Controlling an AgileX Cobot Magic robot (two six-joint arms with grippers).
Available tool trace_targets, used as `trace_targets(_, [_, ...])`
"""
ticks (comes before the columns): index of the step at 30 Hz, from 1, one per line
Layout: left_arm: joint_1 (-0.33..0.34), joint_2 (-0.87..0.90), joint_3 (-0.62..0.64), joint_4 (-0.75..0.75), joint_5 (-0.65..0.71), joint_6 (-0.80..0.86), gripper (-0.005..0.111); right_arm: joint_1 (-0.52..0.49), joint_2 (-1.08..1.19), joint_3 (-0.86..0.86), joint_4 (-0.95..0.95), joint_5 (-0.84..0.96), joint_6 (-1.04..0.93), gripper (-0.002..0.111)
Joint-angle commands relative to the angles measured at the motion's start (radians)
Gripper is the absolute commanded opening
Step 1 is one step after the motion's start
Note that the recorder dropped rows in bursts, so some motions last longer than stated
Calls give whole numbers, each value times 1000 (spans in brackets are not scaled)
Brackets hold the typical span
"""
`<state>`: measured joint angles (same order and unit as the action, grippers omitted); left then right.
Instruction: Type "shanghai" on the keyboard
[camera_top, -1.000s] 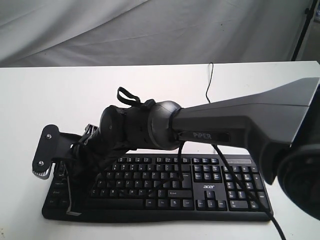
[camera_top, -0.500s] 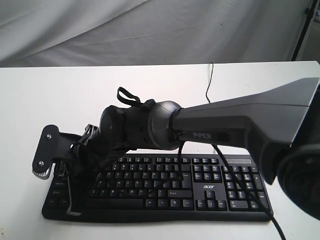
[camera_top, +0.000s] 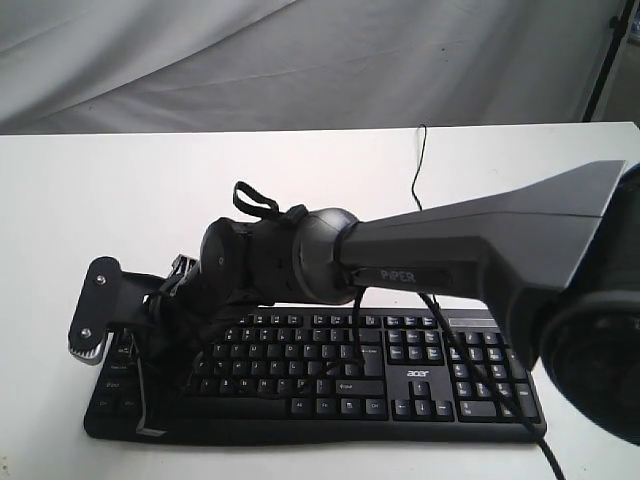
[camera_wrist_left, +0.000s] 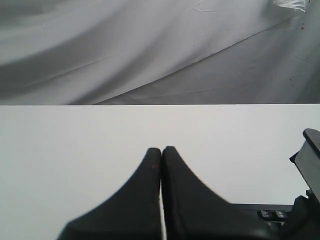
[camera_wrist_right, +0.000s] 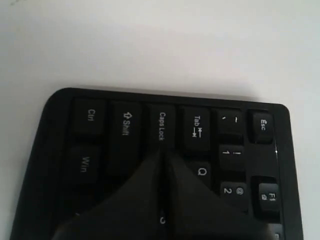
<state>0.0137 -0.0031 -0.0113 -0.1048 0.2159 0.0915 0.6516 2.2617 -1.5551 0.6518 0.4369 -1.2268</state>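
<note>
The black keyboard (camera_top: 420, 376) with white legends and an "acer" logo lies along the table's front edge. My right arm reaches across it to its left end, where the right gripper (camera_top: 148, 415) points down, shut on nothing. In the right wrist view the right gripper (camera_wrist_right: 162, 152) has its tips at the edge of the Caps Lock key (camera_wrist_right: 161, 122), beside Q (camera_wrist_right: 202, 171). They cover the key under them, and I cannot tell if they touch it. My left gripper (camera_wrist_left: 161, 149) is shut and empty over bare table. A corner of the keyboard (camera_wrist_left: 270, 212) shows beside it.
The keyboard's thin black cable (camera_top: 418, 165) runs toward the back of the white table (camera_top: 120, 190). The right arm's own cable (camera_top: 470, 372) hangs over the number pad side. A black bracket (camera_top: 92, 312) on the right wrist sticks out past the keyboard's left end. Grey cloth hangs behind.
The right arm's wrist and gripper have sunk slightly toward the keyboard's left end. The keyboard has not moved.
</note>
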Motion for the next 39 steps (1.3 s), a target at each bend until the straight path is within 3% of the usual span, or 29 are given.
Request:
trace_targets(1, [-4,3,1,-4,-3,-1,1,-3,0,-5,2,4,4,0])
trace_targets(17, [-4,3,1,-4,-3,-1,1,-14,-117,-5,-49,98,6,0])
trace_targets(24, [-4,3,1,-4,-3,-1,1,-116,-244,114,-37,101,-22,0])
trace_targets(31, [-4,3,1,-4,-3,-1,1,-239,-405,318,132,117,-247,0])
trace_targets(35, [-4,3,1,-4,-3,-1,1,-315,-435,357,329,271,-439,0])
trace_targets(39, [-4,3,1,-4,-3,-1,1,-330,-435,373,341,257,-447,0])
